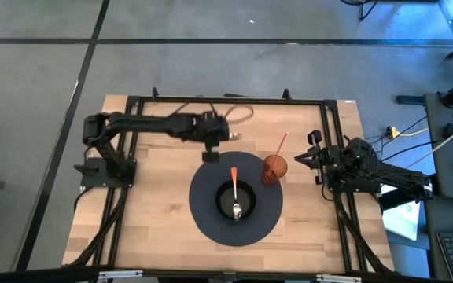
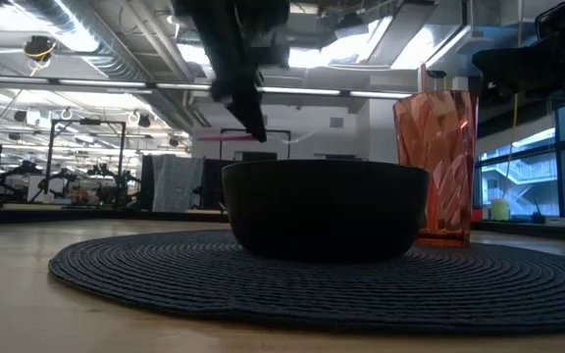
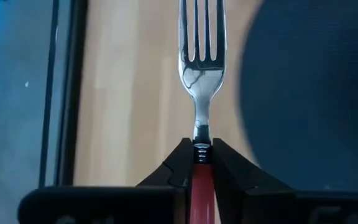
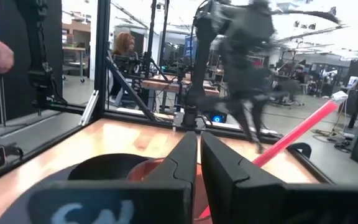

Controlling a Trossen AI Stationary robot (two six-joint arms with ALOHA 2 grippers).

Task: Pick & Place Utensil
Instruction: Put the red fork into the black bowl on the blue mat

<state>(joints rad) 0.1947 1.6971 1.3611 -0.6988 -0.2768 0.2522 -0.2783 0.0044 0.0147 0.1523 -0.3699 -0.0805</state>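
Presently, items on the wooden surface (image 1: 156, 228):

- Mat (image 1: 211, 224): round, dark, woven, at centre.
- Bowl (image 2: 327, 208): black, sits on the mat. Holds a spoon (image 1: 235, 192) w/ orange handle pointing to 12 o'clock, metal end at 6.
- Cup (image 2: 436, 167): orange, faceted, translucent, upright at mat's 2 o'clock edge, just beside the bowl. Red straw (image 1: 279, 145) leans out of it toward 1 o'clock.
- Fork (image 3: 202, 68): metal tines, red handle. Clamped by the handle in the left end effector (image 3: 199, 149), fingers closed tight on it just below the neck. Sits above the surface at the mat's 11 o'clock edge, tines over bare wood beside the mat.
- Right end effector (image 4: 198, 149): fingers closed, nothing between them, parked at 3 o'clock of the cup, near the frame rail.
- Person (image 4: 124, 46): far back in the room beyond the surface.
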